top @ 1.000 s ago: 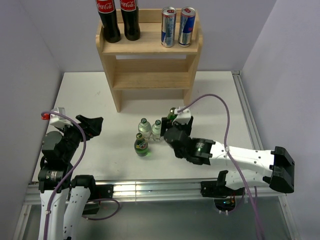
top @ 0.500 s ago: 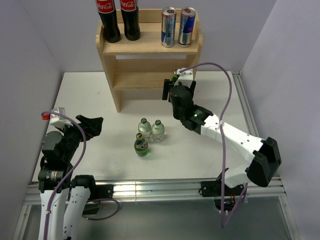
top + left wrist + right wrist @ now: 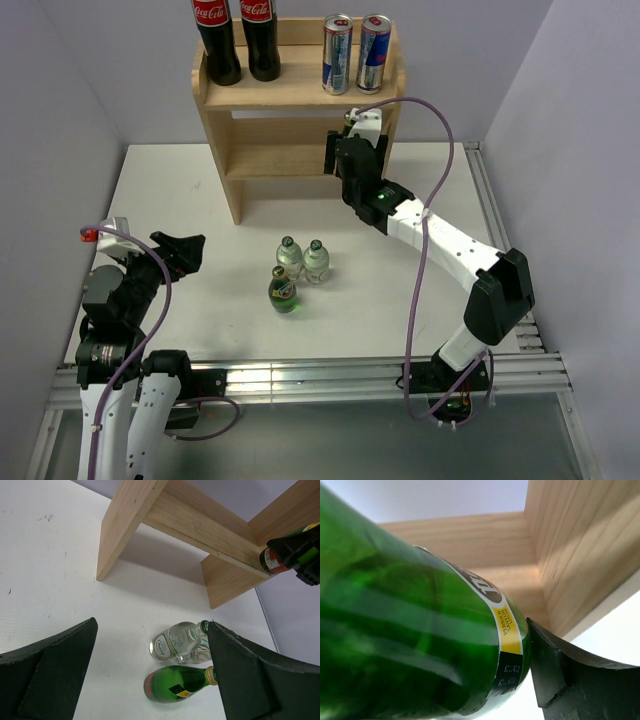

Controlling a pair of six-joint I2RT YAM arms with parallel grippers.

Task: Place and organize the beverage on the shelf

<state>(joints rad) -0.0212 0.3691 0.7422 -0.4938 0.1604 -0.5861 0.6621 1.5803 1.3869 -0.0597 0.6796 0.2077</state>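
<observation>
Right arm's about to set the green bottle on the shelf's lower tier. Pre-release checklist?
1. Grip: right claw shut on held green bottle: ok.
2. Position: bottle at the right end of the shelf lower tier: ok.
3. Bottle base resting on the board: cannot tell.
4. Other arm: left claw open, far from the shelf: ok.
5. Remaining clear bottles and second green bottle standing on the table, apart from the shelf: ok.
6. Top-tier cans upright: ok.
</observation>
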